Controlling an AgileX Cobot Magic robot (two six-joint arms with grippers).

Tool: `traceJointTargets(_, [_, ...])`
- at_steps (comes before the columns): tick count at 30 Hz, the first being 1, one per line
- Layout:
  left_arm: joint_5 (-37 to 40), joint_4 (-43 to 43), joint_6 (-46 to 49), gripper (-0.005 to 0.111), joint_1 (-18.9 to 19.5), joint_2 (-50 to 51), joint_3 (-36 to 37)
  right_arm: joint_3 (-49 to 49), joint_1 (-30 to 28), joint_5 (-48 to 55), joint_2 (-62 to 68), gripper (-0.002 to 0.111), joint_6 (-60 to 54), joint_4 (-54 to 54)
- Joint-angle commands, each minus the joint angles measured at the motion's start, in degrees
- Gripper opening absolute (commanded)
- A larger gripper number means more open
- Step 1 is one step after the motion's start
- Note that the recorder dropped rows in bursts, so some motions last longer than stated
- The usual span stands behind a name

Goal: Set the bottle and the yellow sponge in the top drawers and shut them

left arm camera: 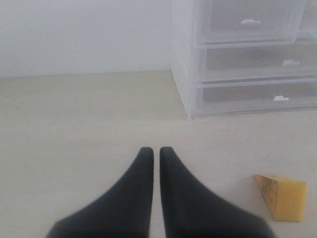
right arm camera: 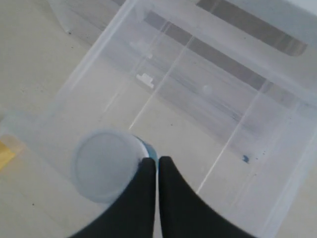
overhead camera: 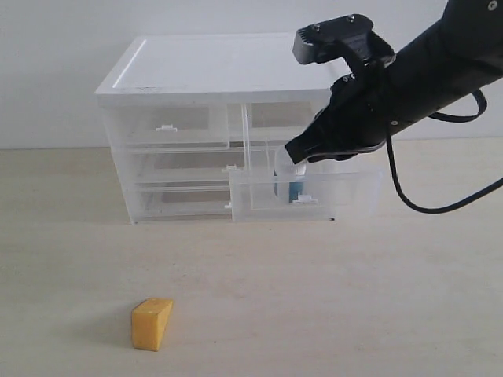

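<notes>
yellow sponge (overhead camera: 152, 323): lying by the front edge of the worktop, left of the middle, well apart from the cabinet; it's a soft wedge, so we reckon a grip on its sloped faces could squirt it out

left gripper (left arm camera: 151, 151): fingers pressed together with nothing between them, hanging over bare worktop with the sponge near it; if it goes down like this it'll just shove the sponge along

left top drawer (overhead camera: 169, 126): shut, so the sponge has nowhere to go yet; that tiny white tab looks easy to slip off

right top drawer (overhead camera: 346, 192): pulled a long way out of the cabinet; we'd worry about it tipping or coming right out if pressed from above

bottle (overhead camera: 295, 187): standing upright inside that open drawer, toward its front wall; a quick shove on the drawer could topple it

right gripper (right arm camera: 157, 161): tips closed on each other, holding nothing, right against the bottle's cap; swinging away sideways could knock it over
</notes>
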Motion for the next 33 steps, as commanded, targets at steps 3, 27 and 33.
traceJointTargets(3, [0.08,-0.39,0.34,0.004,0.13,-0.15,0.2,-0.48,-0.19,0.28,-0.15,0.0,-7.7,10.83])
traceJointTargets(27, [0.08,-0.39,0.34,0.004,0.13,-0.15,0.2,-1.99,-0.19,-2.29,2.87,0.0,-18.26,20.77])
traceJointTargets(33, [0.08,-0.39,0.34,0.004,0.13,-0.15,0.2,-1.99,-0.19,3.78,-2.21,0.0,-20.54,22.04])
